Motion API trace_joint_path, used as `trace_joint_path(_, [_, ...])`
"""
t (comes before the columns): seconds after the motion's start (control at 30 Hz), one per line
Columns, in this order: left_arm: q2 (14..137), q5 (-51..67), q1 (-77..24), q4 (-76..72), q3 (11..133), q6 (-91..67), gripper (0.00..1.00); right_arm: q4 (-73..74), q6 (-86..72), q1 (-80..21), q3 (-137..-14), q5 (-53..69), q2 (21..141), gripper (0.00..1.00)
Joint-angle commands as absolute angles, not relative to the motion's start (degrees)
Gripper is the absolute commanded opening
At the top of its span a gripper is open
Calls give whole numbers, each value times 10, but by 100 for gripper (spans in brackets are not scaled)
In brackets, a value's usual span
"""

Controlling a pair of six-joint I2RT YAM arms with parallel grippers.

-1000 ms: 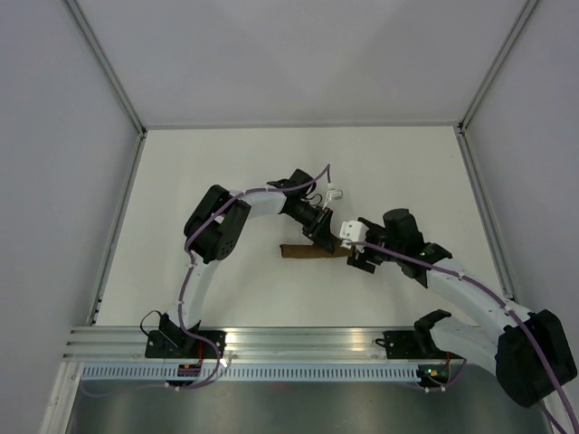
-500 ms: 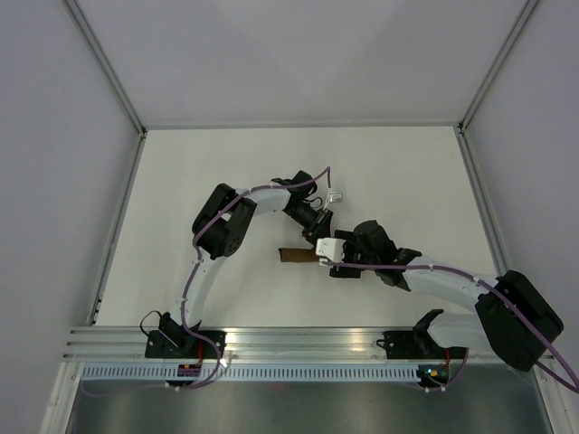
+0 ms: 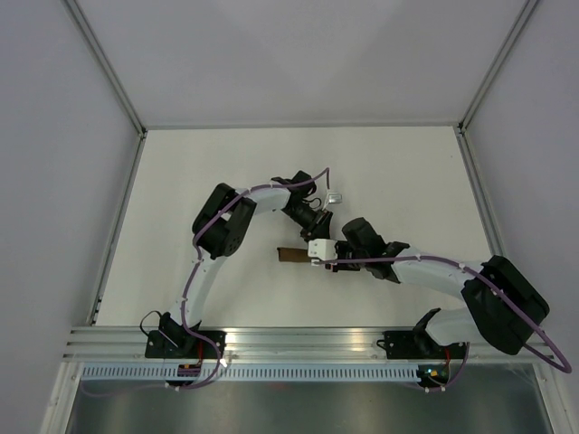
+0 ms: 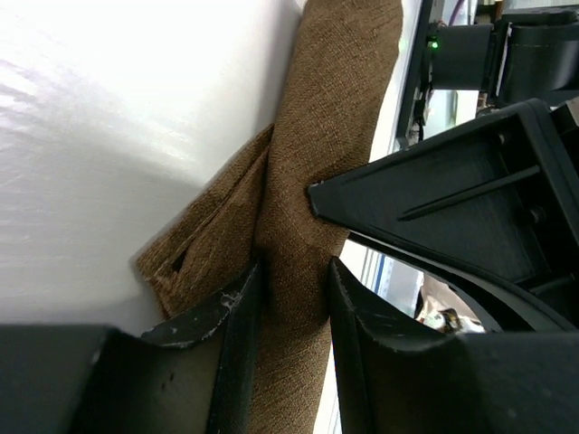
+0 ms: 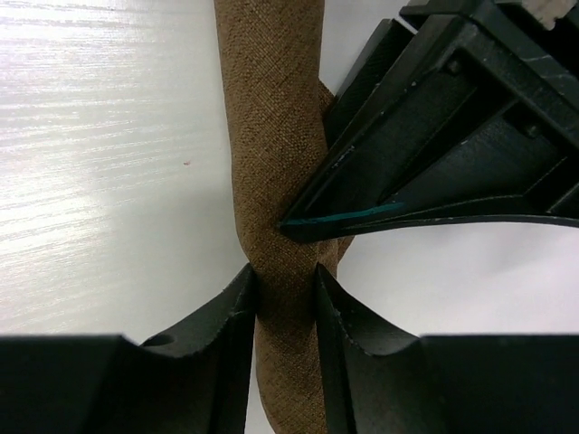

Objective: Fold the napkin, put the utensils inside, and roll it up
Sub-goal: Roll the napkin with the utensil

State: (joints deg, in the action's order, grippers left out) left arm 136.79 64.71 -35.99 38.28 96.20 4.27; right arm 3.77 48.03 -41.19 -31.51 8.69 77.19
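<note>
The napkin [image 3: 294,255] lies rolled into a tight brown tube on the white table, with only its left end showing from above. My left gripper [image 3: 317,237] reaches it from the far side and my right gripper [image 3: 323,263] from the right, close together. In the left wrist view the napkin [image 4: 335,108] runs between the left gripper [image 4: 294,271], whose fingers touch both sides of the roll. In the right wrist view the right gripper [image 5: 283,271] pinches the napkin [image 5: 271,117] the same way. The utensils are hidden.
The white table [image 3: 226,181] is enclosed by grey walls on three sides. An aluminium rail [image 3: 298,339] with the arm bases runs along the near edge. Each wrist view shows the other gripper's black body right beside the roll.
My right arm swung left along the roll, and its jaws went from wide open to closed on the napkin. The left gripper shifted only slightly. Less of the roll shows from above.
</note>
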Motion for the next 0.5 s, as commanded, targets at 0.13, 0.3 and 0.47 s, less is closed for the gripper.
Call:
trace_joint_path(0.13, [1311,547,-316,365,1018,11,43,156,443,-414,-374,113,795,34])
trace_joint_path(0.3, [1268,466,-255,363,1070,-56,43,178,413,-410,-390,102,823,34])
trace_joint_path(0.47, [1185,389,-193,302,990,-167,41,202,384,-386,-414,110,864,34])
